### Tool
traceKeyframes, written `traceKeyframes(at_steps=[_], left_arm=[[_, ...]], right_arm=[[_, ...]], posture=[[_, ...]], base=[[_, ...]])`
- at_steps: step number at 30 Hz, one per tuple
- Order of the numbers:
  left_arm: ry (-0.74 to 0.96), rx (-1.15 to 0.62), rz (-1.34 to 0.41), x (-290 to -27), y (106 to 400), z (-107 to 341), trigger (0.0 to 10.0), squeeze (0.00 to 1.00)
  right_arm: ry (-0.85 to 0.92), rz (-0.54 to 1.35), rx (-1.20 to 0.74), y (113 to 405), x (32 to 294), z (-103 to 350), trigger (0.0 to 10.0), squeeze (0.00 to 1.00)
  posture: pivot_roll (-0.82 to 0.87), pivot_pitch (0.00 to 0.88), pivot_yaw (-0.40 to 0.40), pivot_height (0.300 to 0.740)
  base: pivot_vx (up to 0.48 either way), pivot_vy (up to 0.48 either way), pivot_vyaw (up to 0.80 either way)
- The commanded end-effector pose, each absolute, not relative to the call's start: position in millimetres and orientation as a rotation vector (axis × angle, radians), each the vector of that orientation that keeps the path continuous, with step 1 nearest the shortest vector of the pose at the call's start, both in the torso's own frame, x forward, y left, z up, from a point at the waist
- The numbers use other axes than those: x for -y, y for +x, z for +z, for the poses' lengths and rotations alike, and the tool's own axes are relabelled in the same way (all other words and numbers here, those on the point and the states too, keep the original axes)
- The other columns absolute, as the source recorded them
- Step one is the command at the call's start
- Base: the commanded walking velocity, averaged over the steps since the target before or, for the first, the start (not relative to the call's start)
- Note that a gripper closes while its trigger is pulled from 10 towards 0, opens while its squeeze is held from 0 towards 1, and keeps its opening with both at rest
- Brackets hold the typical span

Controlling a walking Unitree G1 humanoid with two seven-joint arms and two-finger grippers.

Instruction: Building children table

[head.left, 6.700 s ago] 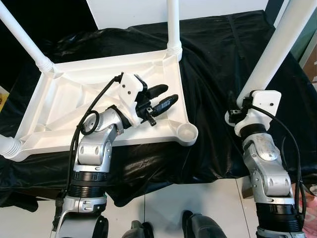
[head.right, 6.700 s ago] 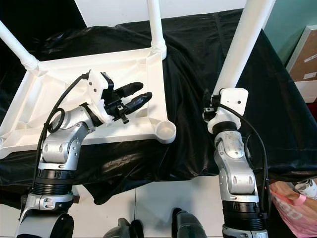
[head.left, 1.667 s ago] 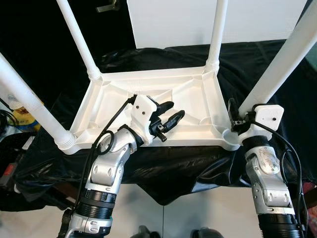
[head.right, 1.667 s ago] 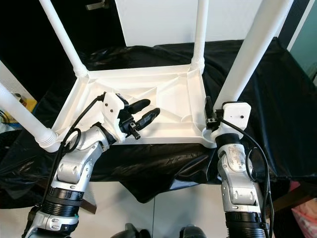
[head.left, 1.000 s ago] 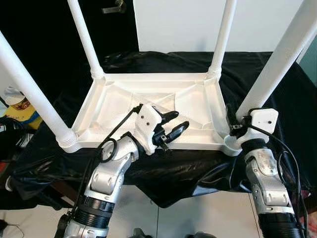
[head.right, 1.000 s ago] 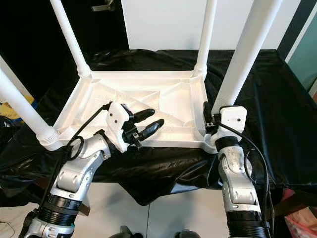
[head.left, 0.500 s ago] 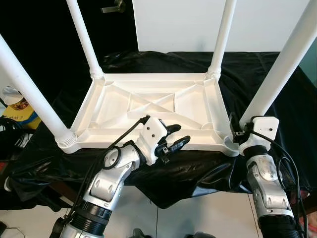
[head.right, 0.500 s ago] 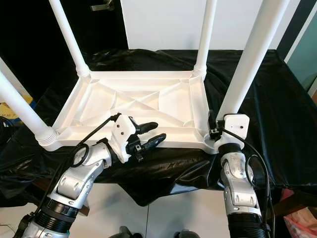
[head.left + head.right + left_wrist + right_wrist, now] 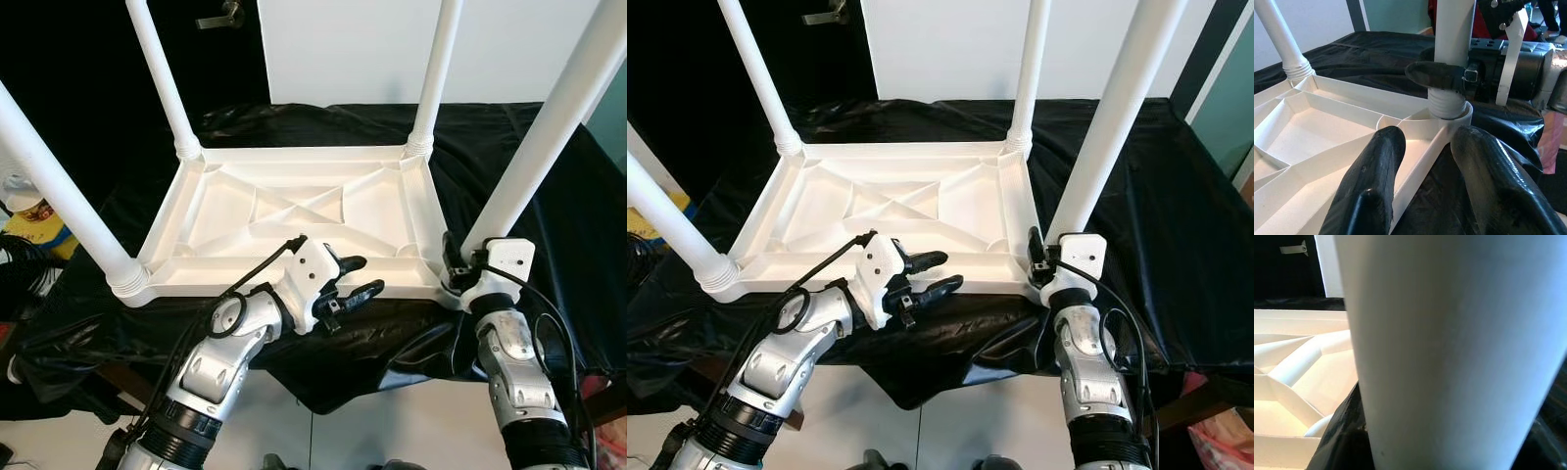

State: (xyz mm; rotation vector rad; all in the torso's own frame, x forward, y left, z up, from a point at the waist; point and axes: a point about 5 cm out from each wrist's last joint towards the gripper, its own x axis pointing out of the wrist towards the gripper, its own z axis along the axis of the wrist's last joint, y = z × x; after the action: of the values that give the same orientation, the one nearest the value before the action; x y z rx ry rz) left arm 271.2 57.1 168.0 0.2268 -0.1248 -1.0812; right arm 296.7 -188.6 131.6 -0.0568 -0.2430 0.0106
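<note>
My right end effector [image 9: 458, 266] is clamped on the near-right white plastic leg [image 9: 534, 157] of the upturned white plastic children's table [image 9: 294, 211]. My left end effector [image 9: 355, 278], fingers apart, hovers above its near rim.

Nothing readable anywhere, as far as I can tell. The upturned white table [image 9: 294, 211] and its legs are plain plastic with no logo, label or number. There's a yellow item [image 9: 37, 227] on the floor left of the table that might carry print, but it's way too small and blurry to make out.
</note>
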Motion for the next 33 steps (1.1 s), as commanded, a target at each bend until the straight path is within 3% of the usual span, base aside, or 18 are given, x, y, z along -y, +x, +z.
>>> traceKeyframes(at_steps=[1, 20, 33], left_arm=[[0.232, 0.109, -1.182, -55, 265, 166, 10.0, 0.0], [0.235, 0.109, -1.176, -56, 265, 169, 10.0, 0.0], [0.242, 0.106, -1.177, -58, 265, 170, 10.0, 0.0]], right_arm=[[-0.053, 0.03, 0.183, 296, 185, 119, 10.0, 0.0], [-0.155, 0.135, 0.121, 276, 186, 95, 10.0, 0.0], [-0.016, 0.198, 0.027, 281, 177, 85, 10.0, 0.0]], posture=[[-0.12, 0.074, 0.042, 0.74], [-0.13, 0.073, 0.041, 0.74], [-0.12, 0.073, 0.042, 0.74]], base=[[0.0, 0.0, 0.0], [0.0, 0.0, 0.0], [0.0, 0.0, 0.0]])
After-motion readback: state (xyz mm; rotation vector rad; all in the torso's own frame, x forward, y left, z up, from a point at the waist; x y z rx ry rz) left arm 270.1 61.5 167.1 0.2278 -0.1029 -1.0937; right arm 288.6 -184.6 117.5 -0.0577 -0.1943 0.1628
